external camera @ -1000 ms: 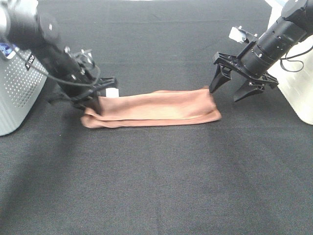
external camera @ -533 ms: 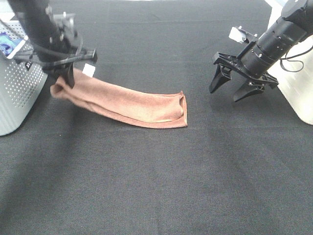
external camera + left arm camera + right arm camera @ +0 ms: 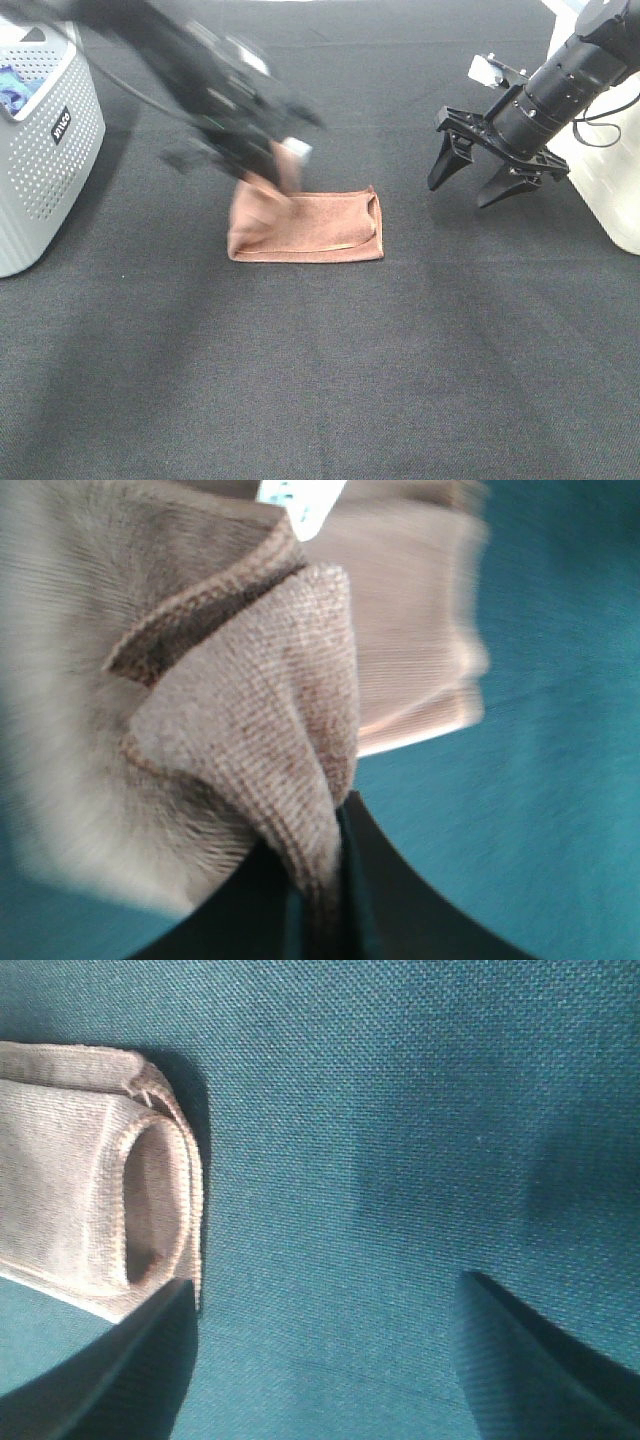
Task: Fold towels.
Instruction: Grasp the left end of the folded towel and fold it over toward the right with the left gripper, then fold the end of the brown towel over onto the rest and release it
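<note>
A brown towel (image 3: 310,228) lies folded over on the black table. My left gripper (image 3: 283,172), blurred with motion, is shut on the towel's left end and holds it lifted above the rest. The left wrist view shows the towel (image 3: 250,730) pinched between the fingers, with a white label (image 3: 300,495) on it. My right gripper (image 3: 478,178) is open and empty, hovering just right of the towel. The right wrist view shows the towel's folded end (image 3: 110,1220) next to one finger.
A white perforated basket (image 3: 45,140) stands at the left edge. A white container (image 3: 610,190) stands at the right edge, behind my right arm.
My left gripper has swung the towel's left end up and to the right, folding it over the right half. The right gripper has not moved.
</note>
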Controlling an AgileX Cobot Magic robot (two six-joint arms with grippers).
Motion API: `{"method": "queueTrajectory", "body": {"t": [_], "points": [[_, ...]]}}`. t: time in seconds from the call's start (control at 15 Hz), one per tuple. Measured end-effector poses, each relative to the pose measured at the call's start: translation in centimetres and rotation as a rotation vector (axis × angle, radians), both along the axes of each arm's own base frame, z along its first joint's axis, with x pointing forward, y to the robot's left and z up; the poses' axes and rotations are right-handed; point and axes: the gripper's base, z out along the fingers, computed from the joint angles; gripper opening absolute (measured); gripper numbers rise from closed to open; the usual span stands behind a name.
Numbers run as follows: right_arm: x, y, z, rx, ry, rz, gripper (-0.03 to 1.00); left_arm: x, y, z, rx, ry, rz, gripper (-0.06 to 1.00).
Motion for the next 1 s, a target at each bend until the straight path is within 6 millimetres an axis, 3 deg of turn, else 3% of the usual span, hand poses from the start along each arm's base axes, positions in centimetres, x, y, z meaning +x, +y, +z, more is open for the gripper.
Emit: {"method": "queueTrajectory", "body": {"t": [0.2, 0.33, 0.53, 0.6, 0.73, 0.87, 1.0], "points": [[0.0, -0.2, -0.1, -0.034, -0.002, 0.019, 0.68, 0.5, -2.6, -2.7, -0.031, 0.001, 0.01, 0.05], [0.0, -0.2, -0.1, -0.034, -0.002, 0.019, 0.68, 1.0, -3.0, -3.1, -0.07, 0.011, 0.078, 0.15], [-0.1, -0.2, -0.1, -0.031, -0.001, 0.018, 0.68, 1.5, -3.8, -2.4, -0.205, 0.013, 0.172, 0.47], [-0.1, -0.2, -0.1, -0.031, -0.001, 0.018, 0.68, 1.5, -3.8, -2.4, -0.205, 0.013, 0.172, 0.47], [0.0, -0.1, 0.0, -0.008, 0.0, 0.005, 0.68, 1.8, -4.6, -1.6, -0.324, -0.006, 0.181, 0.57], [0.0, 0.3, 0.1, 0.036, 0.004, -0.005, 0.68, 2.0, -4.7, -1.1, -0.363, -0.063, 0.141, 0.57], [-0.2, 1.2, 0.9, 0.125, 0.002, 0.026, 0.68, 3.3, -2.5, 0.3, -0.337, -0.181, 0.077, 0.58]]}}
